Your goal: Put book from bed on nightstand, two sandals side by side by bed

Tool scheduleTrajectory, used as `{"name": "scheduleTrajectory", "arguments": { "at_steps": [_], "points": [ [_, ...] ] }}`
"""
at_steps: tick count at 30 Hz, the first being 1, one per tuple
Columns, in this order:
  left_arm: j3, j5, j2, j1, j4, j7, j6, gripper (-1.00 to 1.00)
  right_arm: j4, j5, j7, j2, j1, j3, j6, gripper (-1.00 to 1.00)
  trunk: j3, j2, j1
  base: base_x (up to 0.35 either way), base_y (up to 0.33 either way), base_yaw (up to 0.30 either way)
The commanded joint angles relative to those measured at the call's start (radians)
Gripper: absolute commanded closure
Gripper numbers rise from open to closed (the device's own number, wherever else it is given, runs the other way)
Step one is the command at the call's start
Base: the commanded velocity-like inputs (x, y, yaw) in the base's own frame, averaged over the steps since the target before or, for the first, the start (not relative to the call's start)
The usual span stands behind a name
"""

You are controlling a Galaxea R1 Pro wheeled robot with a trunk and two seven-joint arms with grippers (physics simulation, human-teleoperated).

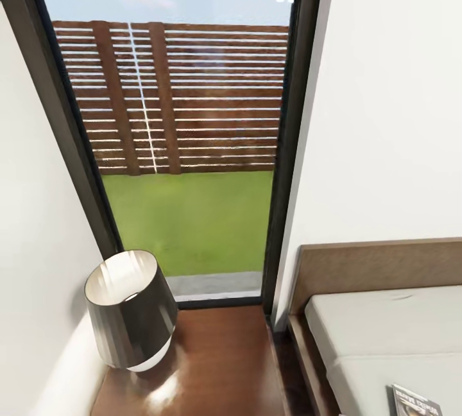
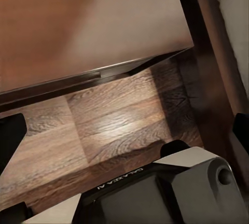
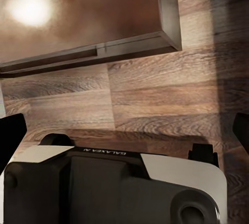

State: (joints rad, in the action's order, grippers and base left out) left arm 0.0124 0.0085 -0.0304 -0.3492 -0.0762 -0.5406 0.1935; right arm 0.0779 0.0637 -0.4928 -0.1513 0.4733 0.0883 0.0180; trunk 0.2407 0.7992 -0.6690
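Window (image 1: 186, 146): tall, dark-framed, behind everything.
Bed (image 1: 385, 332): soft off-white mattress, wooden frame.
Nightstand (image 1: 218, 364): glossy, likely slippery top, just beside the bed.
Lamp (image 1: 131, 310): on the nightstand; probably tippable, leave it room.
Book (image 1: 414, 402): on the mattress; thin, light; best pinched by an edge.
Left pincer (image 2: 124, 136): spread, holding nothing.
Right pincer (image 3: 124, 130): spread, holding nothing.

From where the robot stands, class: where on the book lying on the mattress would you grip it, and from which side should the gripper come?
The book lies flat at the near part of the mattress, partly cut off by the picture's edge. Being thin and flat, it is probably best pinched across one free edge, coming from above at a low slant on the side toward the nightstand, where the bed frame leaves room.
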Motion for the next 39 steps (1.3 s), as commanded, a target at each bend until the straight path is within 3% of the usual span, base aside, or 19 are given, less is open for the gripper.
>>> {"name": "scheduleTrajectory", "arguments": {
  "at_steps": [1, 39],
  "points": [
    [0.001, 0.001, 0.000, -0.001, 0.001, -0.002, 0.004, -1.00, 0.003, 0.007, -0.004, -0.001, 0.002, 0.007, 0.002, -1.00, -0.002, -0.006, 0.004, 0.000, 0.000, 0.000],
    [0.001, 0.001, 0.000, -0.001, 0.001, -0.001, 0.004, -1.00, 0.003, 0.007, -0.004, -0.001, 0.002, 0.007, 0.002, -1.00, -0.121, -0.272, 0.149, 0.000, 0.000, 0.000]
  ]
}}
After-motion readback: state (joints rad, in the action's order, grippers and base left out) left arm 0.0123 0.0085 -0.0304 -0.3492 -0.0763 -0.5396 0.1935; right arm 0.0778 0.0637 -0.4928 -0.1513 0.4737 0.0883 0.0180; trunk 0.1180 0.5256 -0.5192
